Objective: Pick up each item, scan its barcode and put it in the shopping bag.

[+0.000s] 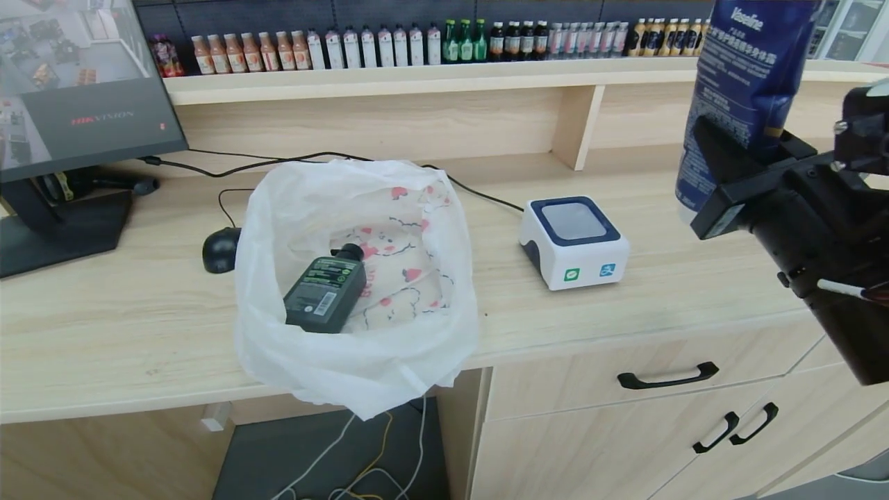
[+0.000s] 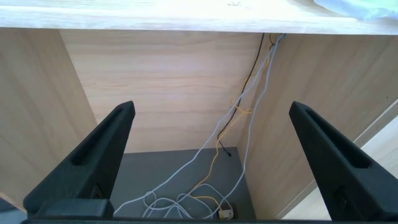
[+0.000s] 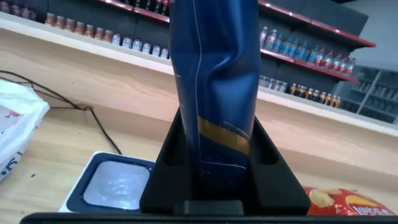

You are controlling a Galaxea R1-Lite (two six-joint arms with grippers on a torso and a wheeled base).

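My right gripper [image 1: 746, 149] is shut on a tall blue pouch [image 1: 746, 76], held upright in the air to the right of the white scanner [image 1: 573, 239] and above the counter. In the right wrist view the blue pouch [image 3: 217, 93] stands squeezed between the fingers [image 3: 171, 158], with the scanner [image 3: 112, 183] below it. The white shopping bag [image 1: 358, 278] lies open on the counter with a dark green bottle [image 1: 325, 292] inside. My left gripper [image 2: 211, 162] hangs open below the counter, facing the recess with loose cables.
A monitor [image 1: 76, 90] stands at the back left, and a black mouse [image 1: 221, 248] lies next to the bag. A shelf of bottles [image 1: 417, 43] runs along the back. A snack packet [image 3: 345, 204] lies on the counter. Drawers with black handles [image 1: 667, 378] are under the counter.
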